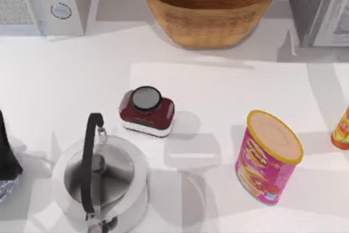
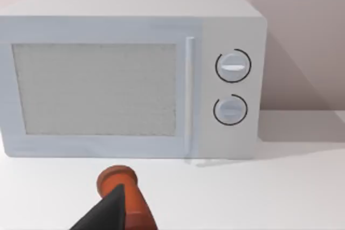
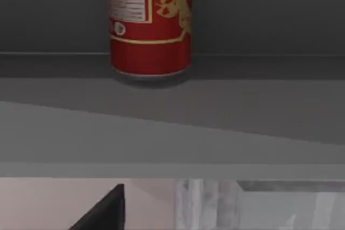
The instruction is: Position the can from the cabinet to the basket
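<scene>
Currently: can (image 3: 150,25) upright on a shelf inside cabinet (image 1: 316,6), untouched. Basket (image 1: 210,4) at table's rear centre, nothing visible inside. Right gripper faces the can; grip state cannot be told. Retrieval and transfer both outstanding.

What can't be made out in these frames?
- Can: right wrist view's edge cuts off its top; it stands on a grey shelf.
- Cabinet: top view's corner crops it, so its inside is hidden.
- Right gripper: only a dark tip shows; open or shut is unclear.
- Left gripper: a dark tip overlaps an orange-red object before the microwave; what that is stays unclear.
</scene>
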Robot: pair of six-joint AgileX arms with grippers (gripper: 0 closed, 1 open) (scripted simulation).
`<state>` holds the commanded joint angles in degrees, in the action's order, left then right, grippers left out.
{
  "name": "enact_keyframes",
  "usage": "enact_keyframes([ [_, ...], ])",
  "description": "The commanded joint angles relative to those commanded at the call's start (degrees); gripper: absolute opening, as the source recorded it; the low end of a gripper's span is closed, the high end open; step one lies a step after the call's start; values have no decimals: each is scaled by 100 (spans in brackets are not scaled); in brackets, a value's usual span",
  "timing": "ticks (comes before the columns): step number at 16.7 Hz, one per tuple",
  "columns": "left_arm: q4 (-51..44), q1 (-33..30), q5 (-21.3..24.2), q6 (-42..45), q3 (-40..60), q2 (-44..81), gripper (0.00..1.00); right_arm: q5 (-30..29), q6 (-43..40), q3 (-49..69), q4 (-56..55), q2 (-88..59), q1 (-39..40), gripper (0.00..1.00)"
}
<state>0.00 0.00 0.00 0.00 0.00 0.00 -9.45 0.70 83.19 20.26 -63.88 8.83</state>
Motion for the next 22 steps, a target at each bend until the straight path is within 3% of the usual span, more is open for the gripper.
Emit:
enact_keyframes([
  [5,0,0,0,0,0,0,100,-160,17,1475,324,-1073,155,100],
  [13,0,0,0,0,0,0,100,-189,20,1739,334,-1292,171,100],
  [22,0,0,0,0,0,0,100,-483,-1,3132,2,-3002,404,100],
])
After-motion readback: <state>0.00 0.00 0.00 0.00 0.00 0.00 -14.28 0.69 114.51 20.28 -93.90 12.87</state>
